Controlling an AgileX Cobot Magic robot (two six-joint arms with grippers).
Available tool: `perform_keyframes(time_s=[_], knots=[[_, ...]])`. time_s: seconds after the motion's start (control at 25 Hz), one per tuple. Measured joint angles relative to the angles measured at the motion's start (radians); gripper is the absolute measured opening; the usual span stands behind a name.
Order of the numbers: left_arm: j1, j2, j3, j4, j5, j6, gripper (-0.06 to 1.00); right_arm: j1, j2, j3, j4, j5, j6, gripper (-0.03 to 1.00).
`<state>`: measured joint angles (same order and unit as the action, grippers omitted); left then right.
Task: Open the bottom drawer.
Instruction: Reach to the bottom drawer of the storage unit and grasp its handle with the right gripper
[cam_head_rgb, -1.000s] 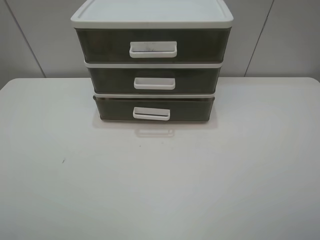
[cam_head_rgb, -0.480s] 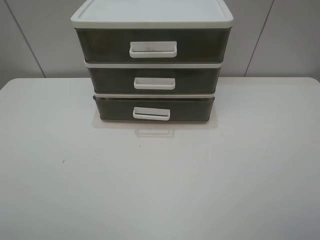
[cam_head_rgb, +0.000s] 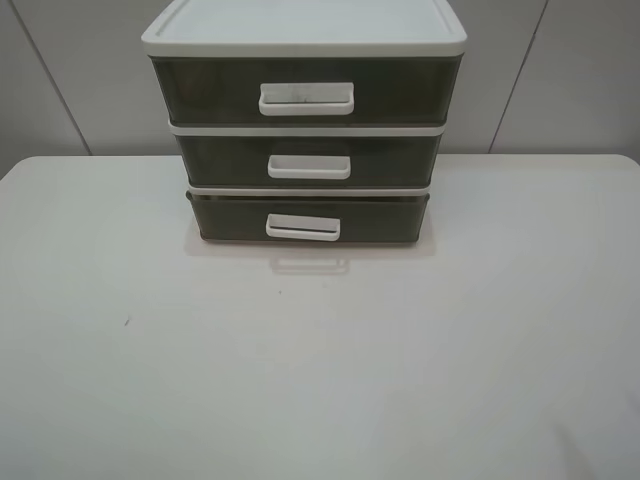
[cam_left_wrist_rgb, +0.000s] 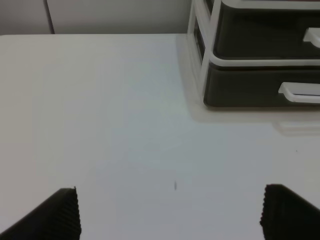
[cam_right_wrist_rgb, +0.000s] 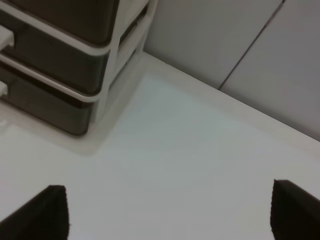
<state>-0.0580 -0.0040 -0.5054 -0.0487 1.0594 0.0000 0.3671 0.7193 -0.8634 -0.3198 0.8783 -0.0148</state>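
Observation:
The bottom drawer (cam_head_rgb: 308, 221) is the lowest of three stacked smoky-brown drawers in a white frame at the table's back middle. It is closed, and its white loop handle (cam_head_rgb: 303, 228) faces forward. It also shows in the left wrist view (cam_left_wrist_rgb: 250, 90) and in the right wrist view (cam_right_wrist_rgb: 45, 107). Neither arm shows in the exterior high view. My left gripper (cam_left_wrist_rgb: 170, 212) is open and empty, high over the bare table, left of and in front of the drawers. My right gripper (cam_right_wrist_rgb: 167, 212) is open and empty, to the right of the drawer unit.
The middle drawer (cam_head_rgb: 308, 160) and the taller top drawer (cam_head_rgb: 305, 92) are closed above it. The white table (cam_head_rgb: 320, 360) spreads in front. A grey panelled wall (cam_head_rgb: 560, 70) stands behind. A small dark speck (cam_head_rgb: 126, 322) marks the table at the left.

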Motion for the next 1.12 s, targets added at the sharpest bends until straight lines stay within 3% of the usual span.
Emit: perform_keyframes(time_s=[0.24, 0.44, 0.6, 0.8, 1.12], knots=[[0.000, 0.000, 0.000, 0.000, 0.000, 0.000, 0.74, 0.001, 0.213, 0.000, 0.072, -0.188, 0.000, 0.80], [0.000, 0.000, 0.000, 0.000, 0.000, 0.000, 0.74, 0.102, 0.480, 0.000, 0.061, -0.313, -0.013, 0.80], [0.000, 0.000, 0.000, 0.000, 0.000, 0.000, 0.74, 0.202, 0.665, 0.000, 0.036, -0.432, -0.147, 0.80], [0.000, 0.000, 0.000, 0.000, 0.000, 0.000, 0.74, 0.292, 0.846, 0.000, -0.017, -0.515, -0.323, 0.80], [0.000, 0.000, 0.000, 0.000, 0.000, 0.000, 0.74, 0.361, 1.008, 0.000, -0.057, -0.749, -0.418, 0.80]])
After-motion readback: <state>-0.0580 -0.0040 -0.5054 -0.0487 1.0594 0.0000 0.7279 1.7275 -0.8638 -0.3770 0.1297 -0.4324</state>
